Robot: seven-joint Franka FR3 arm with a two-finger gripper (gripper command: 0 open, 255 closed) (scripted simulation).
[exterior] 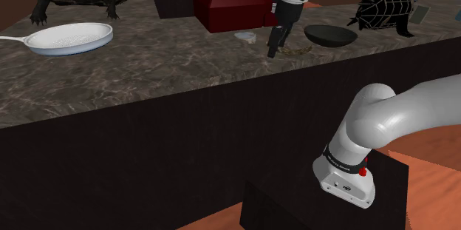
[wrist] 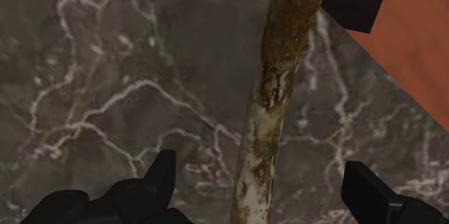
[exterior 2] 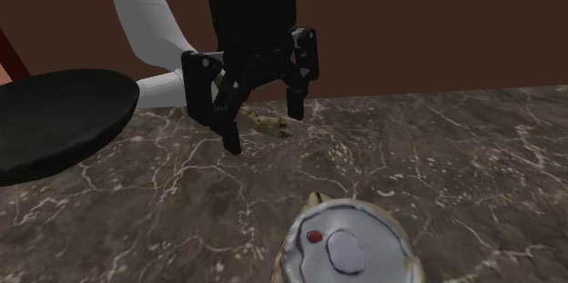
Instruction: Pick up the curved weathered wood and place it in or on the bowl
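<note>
**Ana:** Where is the curved weathered wood [wrist: 277, 93] lying?

**Ben:** It lies flat on the dark marble counter [exterior: 148, 66], close to the edge that faces the stand. In the shoulder view it is a thin sliver [exterior: 297, 49] between the gripper [exterior: 275, 49] and the black bowl [exterior: 331, 36], near the bowl but apart from it.

**Ana:** Which way does it point?

**Ben:** In the wrist view its long axis runs straight away from the gripper [wrist: 259, 168], across the line that joins the two fingers. It bends slightly along the way. The far end is rust-brown and reaches the counter's edge, with the orange floor beyond it. The near end is paler and passes down between the fingers.

**Ana:** So it sits inside the jaws?

**Ben:** Yes, about midway between them. The jaws stand wide apart, with bare marble on either side of the stick, and neither finger touches it. Nothing is held.

**Ana:** And in the second exterior view?

**Ben:** There the gripper [exterior 2: 264, 128] hangs low over the counter with its fingers spread. A bit of the mottled wood [exterior 2: 273, 126] shows behind them. The bowl [exterior 2: 55, 122] is at that view's left, and a small round white device [exterior 2: 346, 249] lies on the counter in the foreground.
</note>
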